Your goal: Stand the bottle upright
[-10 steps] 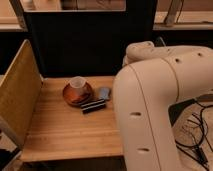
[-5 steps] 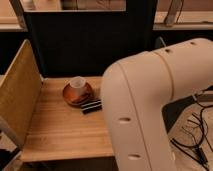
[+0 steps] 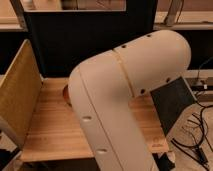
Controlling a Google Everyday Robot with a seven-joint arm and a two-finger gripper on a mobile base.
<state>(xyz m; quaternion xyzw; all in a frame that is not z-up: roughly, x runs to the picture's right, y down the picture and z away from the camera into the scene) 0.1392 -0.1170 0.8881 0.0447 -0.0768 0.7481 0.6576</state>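
The bulky white robot arm [image 3: 125,95] fills the view over the wooden tabletop [image 3: 50,130], hiding the gripper and the small white cup. This looks like the approach step; next comes locating the bottle. Half a second earlier the orange saucer showed fully; now only its edge [image 3: 65,92] peeks out.
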